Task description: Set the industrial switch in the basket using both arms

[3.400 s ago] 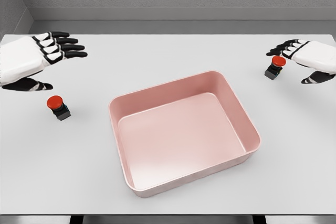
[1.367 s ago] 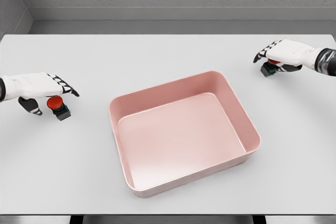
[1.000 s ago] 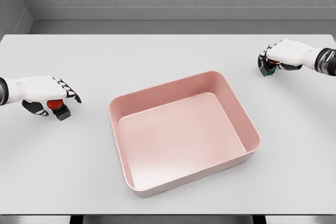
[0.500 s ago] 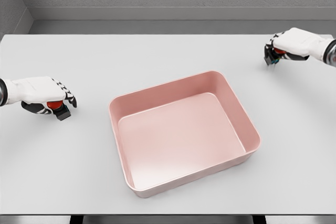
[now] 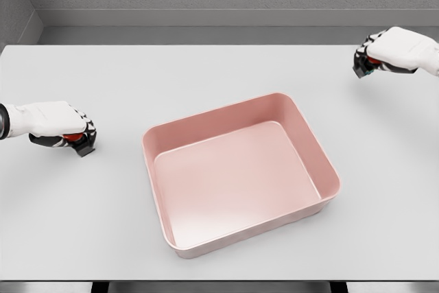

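A pink basket (image 5: 240, 173) sits mid-bench on the white bench (image 5: 206, 73), holding nothing. At far left, the left robot hand (image 5: 58, 125) curls its fingers over a red-capped industrial switch (image 5: 81, 143) resting on the bench. At upper right, the right robot hand (image 5: 394, 53) grips a second industrial switch (image 5: 363, 66), well apart from the basket. No readable writing shows on either.

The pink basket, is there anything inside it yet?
No, the pink basket is empty; each red switch is in a hand, left and right.
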Controlling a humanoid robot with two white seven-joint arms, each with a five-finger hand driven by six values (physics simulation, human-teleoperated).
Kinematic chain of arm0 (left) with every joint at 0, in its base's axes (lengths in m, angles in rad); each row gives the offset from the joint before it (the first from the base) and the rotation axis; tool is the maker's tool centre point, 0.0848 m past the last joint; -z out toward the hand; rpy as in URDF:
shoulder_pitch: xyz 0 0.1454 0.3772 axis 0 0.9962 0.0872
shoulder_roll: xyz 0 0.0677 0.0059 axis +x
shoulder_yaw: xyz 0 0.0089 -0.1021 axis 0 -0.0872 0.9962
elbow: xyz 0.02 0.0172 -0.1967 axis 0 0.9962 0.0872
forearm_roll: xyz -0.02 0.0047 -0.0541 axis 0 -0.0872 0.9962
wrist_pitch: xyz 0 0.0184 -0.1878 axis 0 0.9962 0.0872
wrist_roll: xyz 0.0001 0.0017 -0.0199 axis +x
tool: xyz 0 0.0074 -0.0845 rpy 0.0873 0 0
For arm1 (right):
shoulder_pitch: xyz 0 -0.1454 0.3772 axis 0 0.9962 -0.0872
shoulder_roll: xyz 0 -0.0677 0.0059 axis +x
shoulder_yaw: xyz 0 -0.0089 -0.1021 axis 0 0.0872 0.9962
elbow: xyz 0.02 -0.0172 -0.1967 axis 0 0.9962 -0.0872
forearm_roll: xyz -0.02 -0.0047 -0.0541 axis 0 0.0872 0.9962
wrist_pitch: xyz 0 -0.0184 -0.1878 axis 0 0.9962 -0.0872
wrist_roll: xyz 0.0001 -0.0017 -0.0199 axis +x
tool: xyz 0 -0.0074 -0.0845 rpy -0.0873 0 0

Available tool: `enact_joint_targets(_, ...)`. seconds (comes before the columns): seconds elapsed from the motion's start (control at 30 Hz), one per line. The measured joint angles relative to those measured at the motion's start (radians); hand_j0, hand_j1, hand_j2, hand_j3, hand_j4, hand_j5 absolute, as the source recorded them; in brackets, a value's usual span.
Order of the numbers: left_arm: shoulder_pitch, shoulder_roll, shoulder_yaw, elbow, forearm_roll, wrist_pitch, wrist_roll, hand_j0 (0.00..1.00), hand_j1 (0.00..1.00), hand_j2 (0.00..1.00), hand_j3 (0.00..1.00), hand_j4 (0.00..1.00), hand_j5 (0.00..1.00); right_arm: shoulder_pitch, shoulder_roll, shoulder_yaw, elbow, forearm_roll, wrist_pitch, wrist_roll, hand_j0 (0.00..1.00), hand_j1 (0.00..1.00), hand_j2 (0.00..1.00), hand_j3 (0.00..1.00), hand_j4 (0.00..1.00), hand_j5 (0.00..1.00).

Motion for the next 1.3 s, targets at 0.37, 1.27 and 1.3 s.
enact_joint_targets(0.37, -0.075, 0.011, 0.016, 0.000, 0.019, -0.167, -0.004, 0.40, 0.40, 0.40, 0.40, 0.40, 0.40, 0.071, -0.092, -0.050, -0.161, -0.066, 0.000, 0.000, 0.47, 0.47, 0.47, 0.47, 0.47, 0.47)
enact_joint_targets(1.27, -0.267, -0.061, 0.075, -0.152, 0.264, -0.280, -0.013, 0.42, 0.42, 0.42, 0.42, 0.42, 0.42, 0.261, -0.156, -0.242, -0.467, -0.107, 0.000, -0.001, 0.47, 0.47, 0.47, 0.47, 0.47, 0.47)
enact_joint_targets(1.3, -0.267, -0.070, 0.075, -0.158, 0.265, -0.280, -0.013, 0.42, 0.42, 0.42, 0.42, 0.42, 0.42, 0.261, -0.157, -0.244, -0.476, -0.109, 0.000, -0.001, 0.47, 0.47, 0.47, 0.47, 0.47, 0.47)
